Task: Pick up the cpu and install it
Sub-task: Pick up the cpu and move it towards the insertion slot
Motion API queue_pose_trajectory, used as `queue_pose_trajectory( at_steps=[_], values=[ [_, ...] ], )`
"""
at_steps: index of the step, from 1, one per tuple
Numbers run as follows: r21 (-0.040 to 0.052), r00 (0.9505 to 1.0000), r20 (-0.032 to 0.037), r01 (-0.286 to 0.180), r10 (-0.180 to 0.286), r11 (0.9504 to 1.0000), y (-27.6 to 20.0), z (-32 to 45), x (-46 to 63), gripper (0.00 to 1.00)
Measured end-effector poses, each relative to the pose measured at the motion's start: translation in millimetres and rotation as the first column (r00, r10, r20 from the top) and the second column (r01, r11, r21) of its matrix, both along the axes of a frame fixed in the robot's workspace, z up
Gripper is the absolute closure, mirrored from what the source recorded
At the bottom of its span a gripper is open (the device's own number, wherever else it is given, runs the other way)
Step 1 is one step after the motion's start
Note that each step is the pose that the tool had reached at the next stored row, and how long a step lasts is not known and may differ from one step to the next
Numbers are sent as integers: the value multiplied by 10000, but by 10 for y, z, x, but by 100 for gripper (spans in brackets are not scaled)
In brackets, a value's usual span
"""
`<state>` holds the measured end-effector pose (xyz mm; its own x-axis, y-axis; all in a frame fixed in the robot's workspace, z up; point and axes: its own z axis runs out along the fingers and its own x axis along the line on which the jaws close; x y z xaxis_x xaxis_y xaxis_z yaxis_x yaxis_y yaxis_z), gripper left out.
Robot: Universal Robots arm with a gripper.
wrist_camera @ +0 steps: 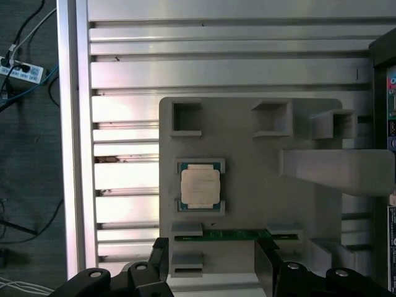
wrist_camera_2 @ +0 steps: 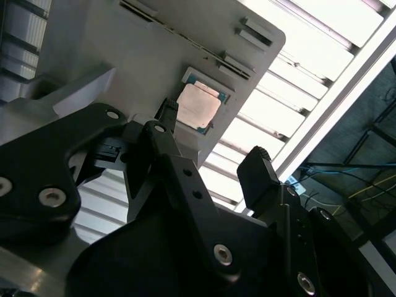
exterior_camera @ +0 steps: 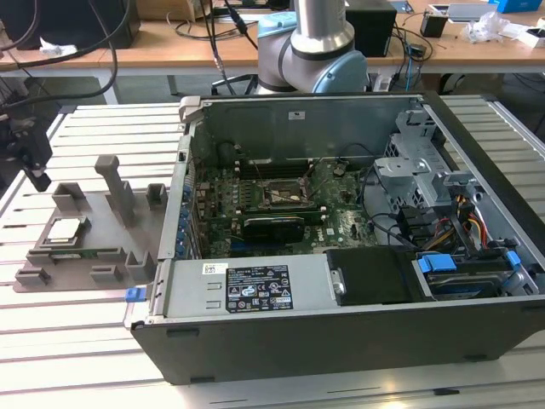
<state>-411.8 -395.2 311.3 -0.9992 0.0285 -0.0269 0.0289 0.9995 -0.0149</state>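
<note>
While the tool [wrist_camera: 211, 247] hangs open, the cpu [exterior_camera: 65, 230], at the exterior view's left, looks light, fragile; grip its edges.

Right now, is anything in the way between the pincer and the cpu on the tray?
Nothing visible. The open pincer hangs above the grey tray, and the cpu lies uncovered; the tray's raised blocks stand beside it, not over it.

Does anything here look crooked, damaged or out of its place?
Nothing stands out. The cpu lies flat and square in its seat on the grey tray; the gripper hangs open by the tray, holding nothing.
</note>
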Motion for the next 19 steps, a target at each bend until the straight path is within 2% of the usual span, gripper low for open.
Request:
queue_pose_trajectory(
  at_steps=[19],
  values=[
    [0,10000,0,0,0,10000,0,-162,0,34]
  ],
)
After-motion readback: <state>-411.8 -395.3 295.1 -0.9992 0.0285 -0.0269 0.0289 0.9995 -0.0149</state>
